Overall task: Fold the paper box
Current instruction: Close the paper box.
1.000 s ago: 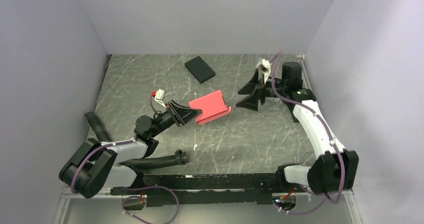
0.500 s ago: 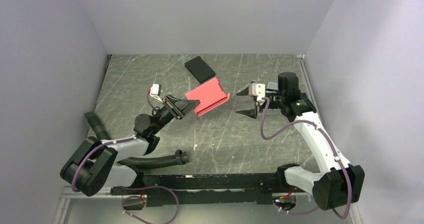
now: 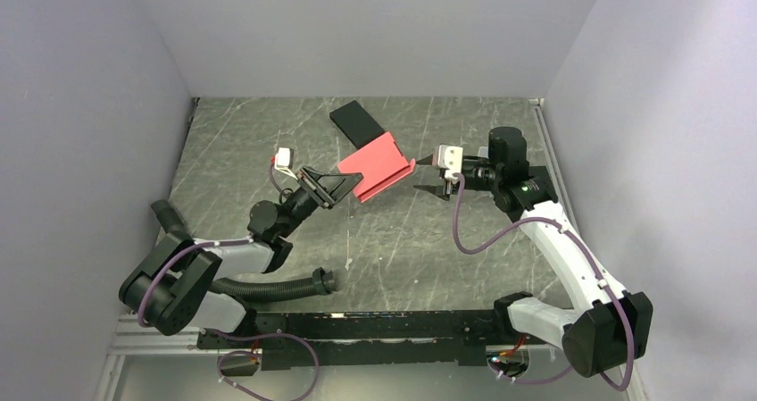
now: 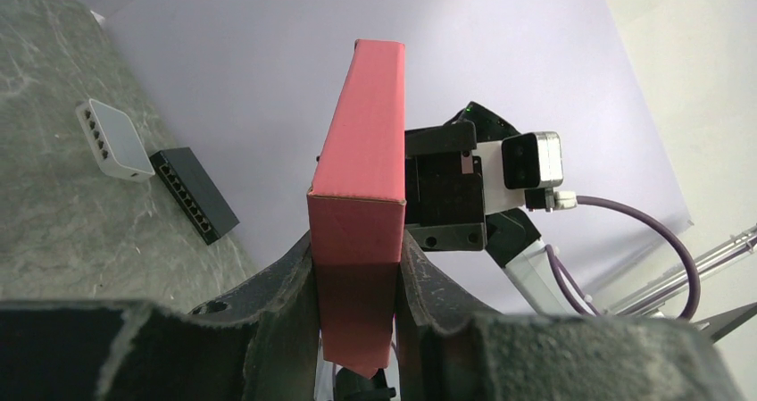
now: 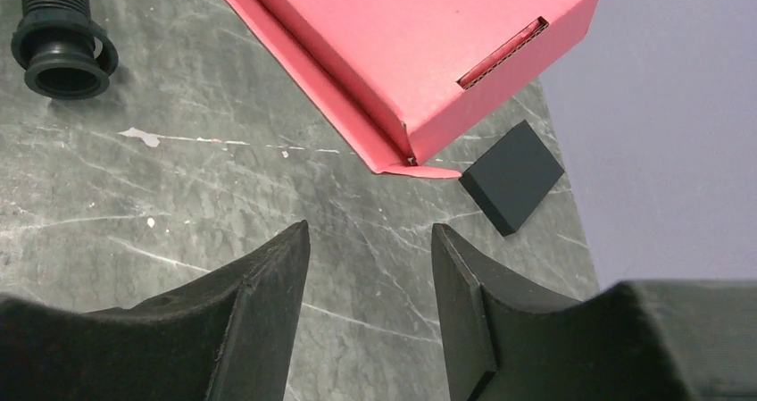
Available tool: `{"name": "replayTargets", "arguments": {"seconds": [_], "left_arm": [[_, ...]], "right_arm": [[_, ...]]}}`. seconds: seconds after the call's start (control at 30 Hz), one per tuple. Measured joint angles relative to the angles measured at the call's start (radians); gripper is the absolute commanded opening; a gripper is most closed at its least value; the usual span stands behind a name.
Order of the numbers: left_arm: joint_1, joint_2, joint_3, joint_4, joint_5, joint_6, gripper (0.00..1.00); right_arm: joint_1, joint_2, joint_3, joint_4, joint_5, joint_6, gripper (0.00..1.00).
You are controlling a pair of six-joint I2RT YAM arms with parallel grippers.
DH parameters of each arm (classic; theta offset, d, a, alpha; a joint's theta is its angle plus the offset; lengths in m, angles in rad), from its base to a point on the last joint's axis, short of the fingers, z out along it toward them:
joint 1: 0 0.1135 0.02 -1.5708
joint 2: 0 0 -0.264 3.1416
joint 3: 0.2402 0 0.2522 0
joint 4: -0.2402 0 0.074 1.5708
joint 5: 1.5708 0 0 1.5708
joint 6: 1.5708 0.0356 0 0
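Compared with 1 second ago, the left end effector (image 3: 346, 185) keeps the same clamp on the paper box (image 3: 377, 166) but has carried it a little higher and farther back. The right end effector (image 3: 426, 178), which already pointed toward the box with its jaws spread wide, has rolled about its own axis, and its jaws have narrowed.

The desk is dark grey-green stone-look with pale veins. At its near side, by the left arm's base, lies a black corrugated hose (image 3: 268, 287); its open end also shows in the right wrist view (image 5: 58, 53). A flat black box (image 3: 357, 122) lies toward the far edge. Plain pale lilac-grey walls close in the left, right and far sides.

In the left wrist view the left end effector (image 4: 357, 294) grips the paper box (image 4: 361, 196) edge-on, 1 finger pressed to each broad face, and the box stands up clear of the desk (image 4: 54, 196). From overhead the box is tilted, its far corner overlapping the near corner of the flat black box in that view. The right end effector (image 5: 368, 240) is open, with nothing between its 2 fingers. The paper box (image 5: 420, 53) lies just beyond its fingertips, not touching. A loose flap runs along the box's lower edge, and a slot shows in its end face. The flat black box (image 5: 513, 175) sits on the desk (image 5: 178, 196) beyond.
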Motion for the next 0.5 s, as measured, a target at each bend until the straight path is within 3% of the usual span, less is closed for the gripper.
{"name": "replayTargets", "arguments": {"seconds": [0.5], "left_arm": [[-0.017,0.006,0.0,0.003,-0.05,-0.023,0.05]], "right_arm": [[0.002,0.018,0.057,0.006,-0.008,0.03,0.54]]}}
